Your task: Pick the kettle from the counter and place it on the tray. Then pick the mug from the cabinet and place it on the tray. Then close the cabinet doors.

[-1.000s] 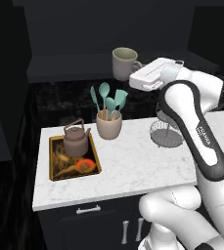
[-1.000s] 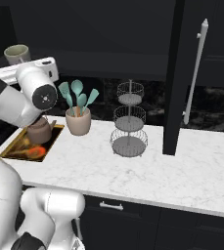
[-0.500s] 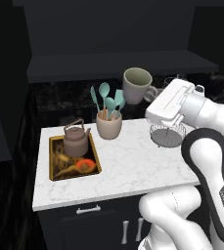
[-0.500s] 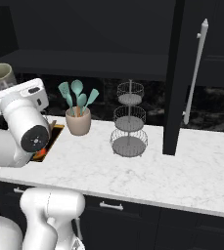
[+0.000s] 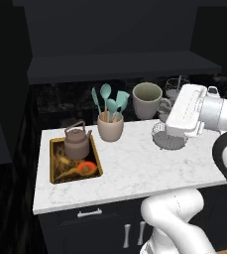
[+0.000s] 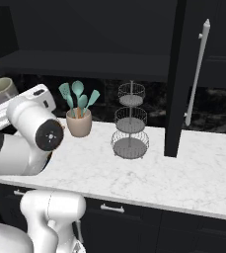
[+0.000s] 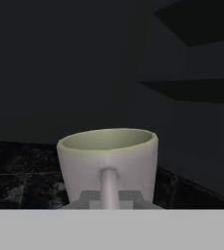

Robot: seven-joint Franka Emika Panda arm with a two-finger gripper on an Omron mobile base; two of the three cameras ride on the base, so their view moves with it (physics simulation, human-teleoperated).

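Against dark cabinet: grey-beige mug, pale green inside, upright.

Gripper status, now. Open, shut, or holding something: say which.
Gripper: shut on the mug, pinching its side handle; the mug is upright, carried in the air.

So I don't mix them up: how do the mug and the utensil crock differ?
The mug is grey-beige, empty, with a side handle, held in the air by the gripper. The crock is pinker beige, handleless, stands on the counter, and holds teal utensils. Both are upright, round and open-topped.
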